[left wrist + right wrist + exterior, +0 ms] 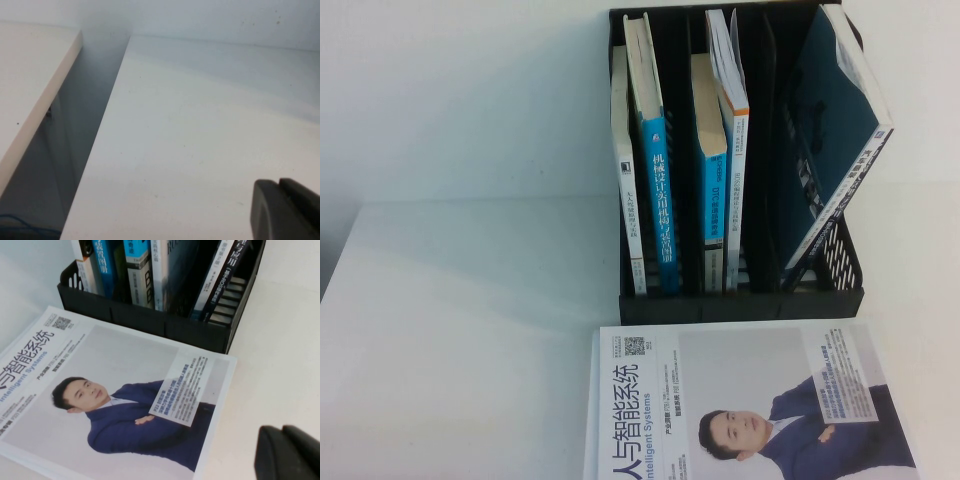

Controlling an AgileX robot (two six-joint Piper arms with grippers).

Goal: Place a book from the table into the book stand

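Note:
The book [835,120], teal-blue back cover facing out, stands in the rightmost slot of the black book stand [740,303], leaning to the right against the stand's side. The stand also shows in the right wrist view [150,322]. Neither gripper appears in the high view. My left gripper [280,186] is shut and empty over bare white table, far from the stand. My right gripper [281,431] is shut and empty, high over the table to the right of the stand's front.
Several other books [655,150] stand upright in the stand's left and middle slots. A white book picturing a man in a blue suit [740,400] lies flat in front of the stand, also in the right wrist view [115,400]. A gap [75,140] separates two tabletops.

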